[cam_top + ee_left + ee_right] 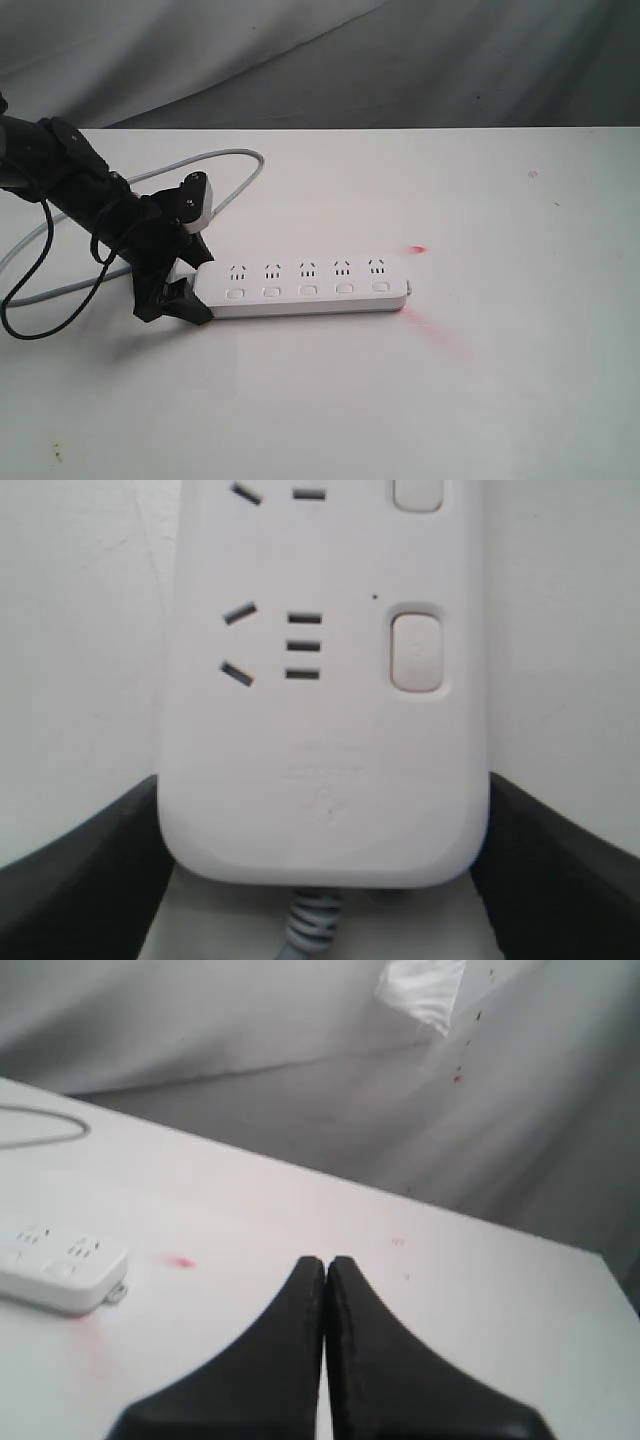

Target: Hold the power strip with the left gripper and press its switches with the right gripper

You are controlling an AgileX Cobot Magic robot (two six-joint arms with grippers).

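Observation:
The white power strip (305,285) lies flat on the white table, its row of switches (308,291) facing the front edge. My left gripper (197,280) is shut on its cord end, one black jaw against each long side. In the left wrist view the strip (320,730) fills the space between the fingers (80,880), with one switch (416,651) close by and the grey cord (312,925) leaving the end. My right gripper (326,1262) is shut and empty, hovering above the table to the right of the strip's far end (55,1270). It is outside the exterior view.
The grey cord (230,165) loops behind the left arm, and a black cable (40,300) hangs off it at the left. A red light spot (418,249) lies just past the strip's right end. Grey cloth (400,60) hangs behind the table.

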